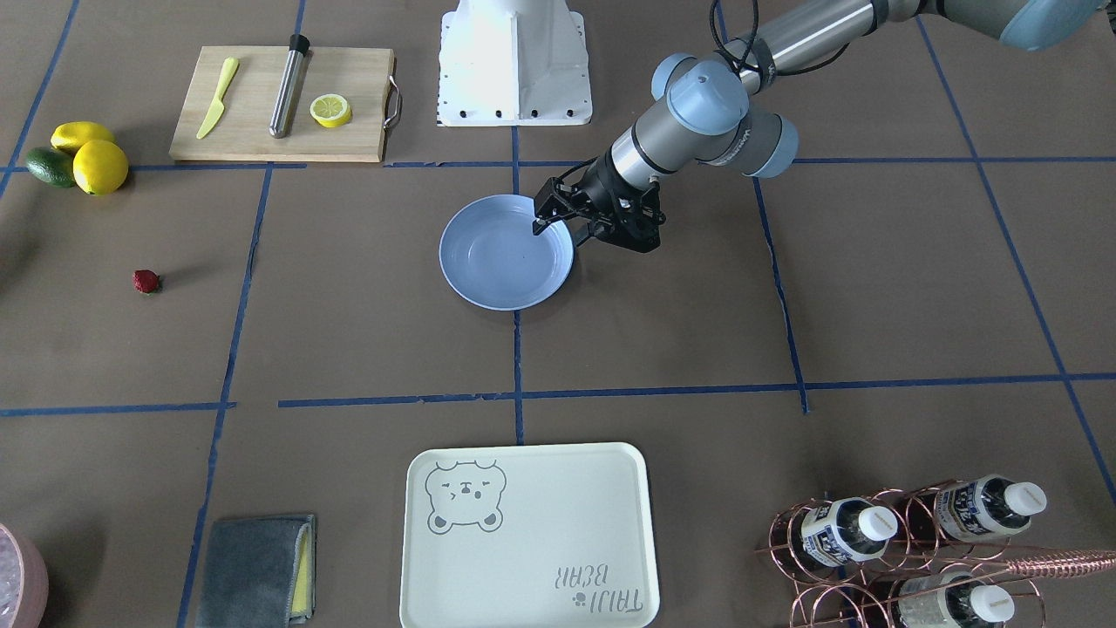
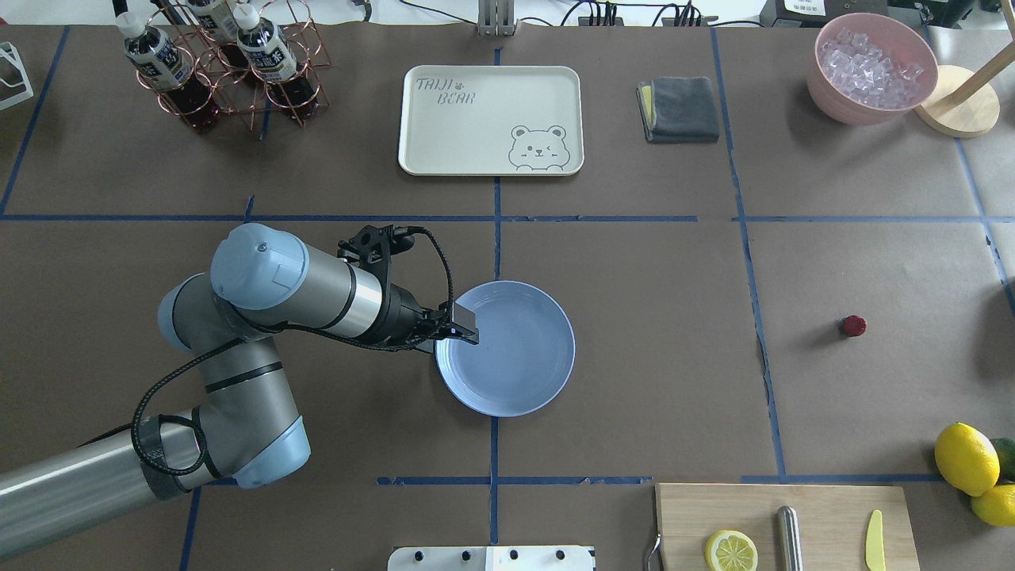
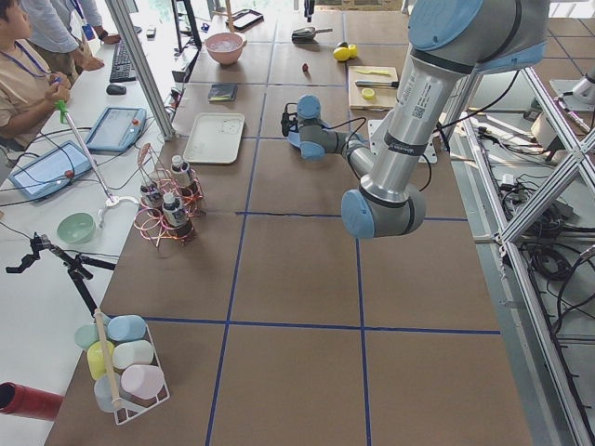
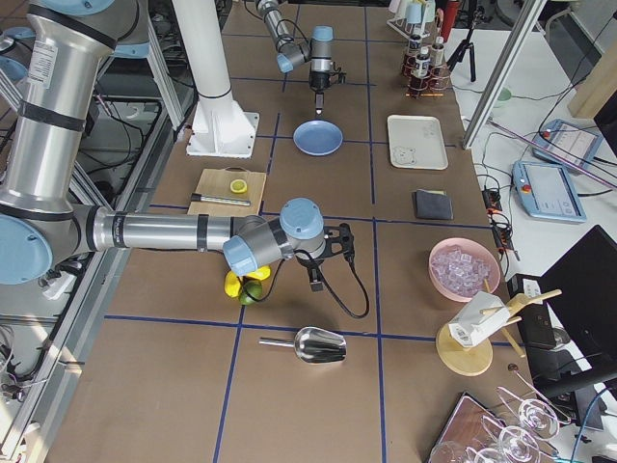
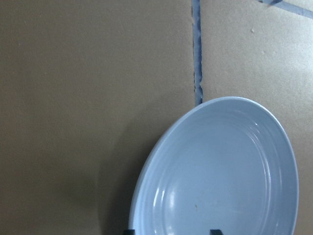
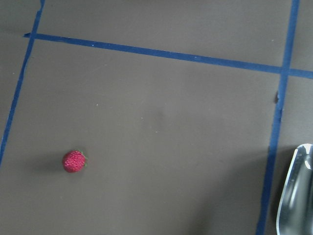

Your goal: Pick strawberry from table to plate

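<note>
The strawberry [image 1: 146, 281] [image 2: 853, 326] lies alone on the brown table [image 2: 650, 333], far from the light-blue plate [image 1: 501, 262] [image 2: 519, 357]. The plate has nothing in it. My left gripper [image 1: 558, 234] [image 2: 468, 333] hangs over the plate's rim on the arm's side, open and holding nothing. Its two fingertips [image 5: 128, 231] show apart at the bottom of the left wrist view, over the plate [image 5: 220, 171]. My right gripper [image 4: 316, 278] is well above the table, but I cannot tell whether it is open or closed. The right wrist view looks down on the strawberry [image 6: 74, 161].
A cutting board [image 2: 781, 523] with a lemon slice, a steel rod and a yellow knife lies near the robot. Lemons [image 2: 966, 458] sit beside it. A cream bear tray [image 2: 490, 119], grey cloth [image 2: 680, 109], bottle rack [image 2: 218, 67] and ice bowl [image 2: 871, 67] line the far side. A metal scoop [image 4: 318, 344] lies past the strawberry.
</note>
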Robot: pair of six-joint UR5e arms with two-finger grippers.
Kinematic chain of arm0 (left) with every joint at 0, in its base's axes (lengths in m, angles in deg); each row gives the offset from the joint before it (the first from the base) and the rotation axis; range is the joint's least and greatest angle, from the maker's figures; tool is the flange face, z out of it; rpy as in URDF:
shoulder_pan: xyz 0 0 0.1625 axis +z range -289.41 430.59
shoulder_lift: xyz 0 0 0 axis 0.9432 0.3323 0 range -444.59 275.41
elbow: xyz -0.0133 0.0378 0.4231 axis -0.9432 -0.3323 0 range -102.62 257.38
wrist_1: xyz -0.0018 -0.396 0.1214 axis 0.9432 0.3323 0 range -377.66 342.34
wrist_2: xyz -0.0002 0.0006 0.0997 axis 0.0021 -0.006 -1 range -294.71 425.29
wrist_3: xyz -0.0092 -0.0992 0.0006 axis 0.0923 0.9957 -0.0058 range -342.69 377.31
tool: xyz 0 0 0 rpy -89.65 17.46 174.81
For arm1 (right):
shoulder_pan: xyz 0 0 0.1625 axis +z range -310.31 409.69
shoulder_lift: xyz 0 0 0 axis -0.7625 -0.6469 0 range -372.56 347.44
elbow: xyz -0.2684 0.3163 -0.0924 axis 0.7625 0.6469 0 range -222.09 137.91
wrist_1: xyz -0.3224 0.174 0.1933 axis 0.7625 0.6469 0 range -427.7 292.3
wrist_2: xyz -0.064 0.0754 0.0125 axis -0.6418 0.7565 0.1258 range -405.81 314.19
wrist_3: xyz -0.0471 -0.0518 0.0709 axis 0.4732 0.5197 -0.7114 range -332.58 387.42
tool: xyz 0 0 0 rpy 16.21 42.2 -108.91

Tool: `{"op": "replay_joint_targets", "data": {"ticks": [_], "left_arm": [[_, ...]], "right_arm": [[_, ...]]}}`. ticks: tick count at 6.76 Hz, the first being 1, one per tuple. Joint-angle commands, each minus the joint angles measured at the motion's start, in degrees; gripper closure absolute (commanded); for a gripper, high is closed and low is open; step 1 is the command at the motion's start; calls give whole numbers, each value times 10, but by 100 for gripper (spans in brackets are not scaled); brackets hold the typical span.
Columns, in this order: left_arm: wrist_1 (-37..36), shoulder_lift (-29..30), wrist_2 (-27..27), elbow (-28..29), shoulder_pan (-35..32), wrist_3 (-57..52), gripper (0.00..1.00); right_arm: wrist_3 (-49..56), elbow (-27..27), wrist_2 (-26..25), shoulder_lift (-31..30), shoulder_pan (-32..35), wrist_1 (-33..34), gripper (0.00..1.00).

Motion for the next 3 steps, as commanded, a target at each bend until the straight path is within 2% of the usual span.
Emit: {"op": "replay_joint_targets", "data": {"ticks": [1, 2, 3], "left_arm": [[2, -2, 3, -6, 0, 19, 6], [2, -2, 3, -6, 0, 19, 5], [2, -2, 3, -6, 0, 20, 5]], "right_arm": [[-208, 0, -53, 21, -135, -128, 2], [-219, 2, -73, 42, -163, -129, 2], [-225, 2, -122, 43, -194, -126, 2]]}}
